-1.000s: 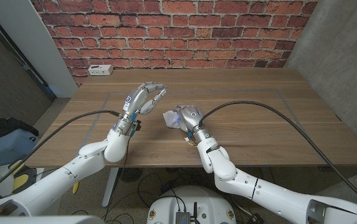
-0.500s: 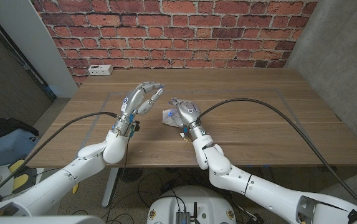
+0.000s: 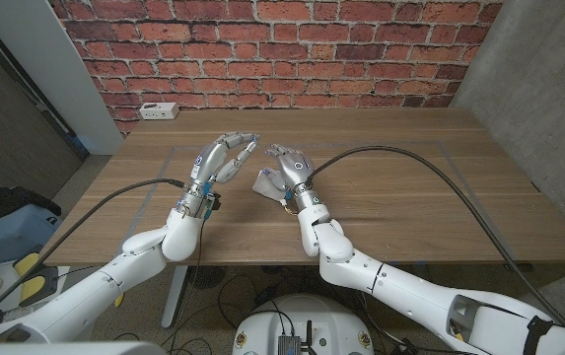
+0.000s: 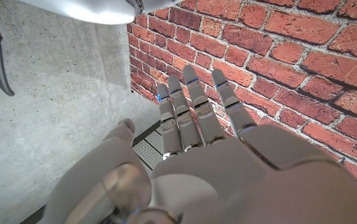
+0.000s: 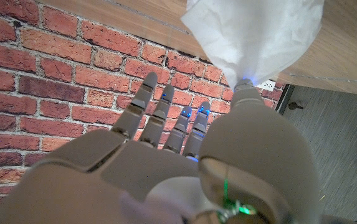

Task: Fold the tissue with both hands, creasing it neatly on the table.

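tissue [image 3: 265,183] crumpled above the surface, centre of frame, hanging from right hand's thumb tip; left hand [image 3: 221,158] raised, fingers curved toward the thumb, empty, just left of it. Right hand nearer; tissue hangs between both

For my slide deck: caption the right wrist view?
Right hand with a white tissue hanging from its thumb above the wooden table.

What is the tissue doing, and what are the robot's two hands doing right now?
tissue: crumpled, caught on the thumb tip, hanging from the right hand.
right hand: raised, tissue hangs from its thumb, other fingers spread.
left hand: raised, fingers curved toward the thumb, holds nothing.
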